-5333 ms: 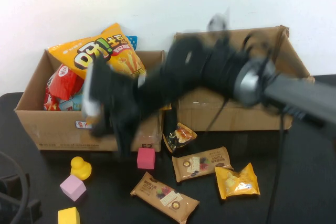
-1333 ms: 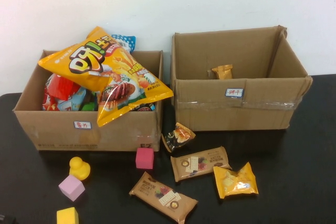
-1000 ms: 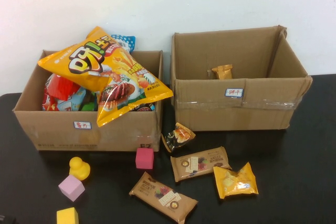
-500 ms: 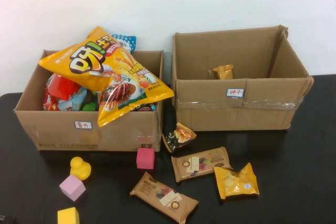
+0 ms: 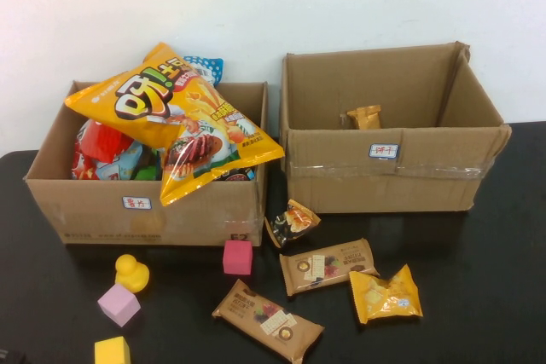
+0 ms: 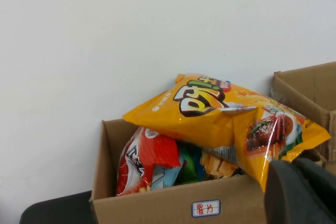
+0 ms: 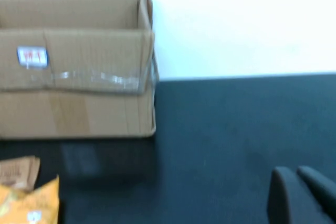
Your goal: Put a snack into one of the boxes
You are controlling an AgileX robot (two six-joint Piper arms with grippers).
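Observation:
The left box (image 5: 145, 210) is full of snack bags, and a big yellow chips bag (image 5: 175, 117) lies on top, hanging over its front edge. The right box (image 5: 384, 168) holds one small orange packet (image 5: 364, 117). On the black table in front lie two brown bars (image 5: 328, 266) (image 5: 267, 321), a yellow packet (image 5: 385, 296) and a small dark packet (image 5: 292, 222). Neither arm shows in the high view. My left gripper (image 6: 294, 163) is shut and empty, high in front of the left box (image 6: 173, 205). My right gripper (image 7: 294, 171) is shut and empty, over bare table right of the right box (image 7: 79, 77).
A red-pink cube (image 5: 237, 257), a yellow duck (image 5: 131, 273), a lilac cube (image 5: 119, 304) and a yellow cube (image 5: 112, 351) lie in front of the left box. A white wall stands behind both boxes.
The right arm that reached across over the left box 5.3 s ago has left the high view. The yellow chips bag now lies lower, draped over the box's front. Nothing on the table has moved in the last second.

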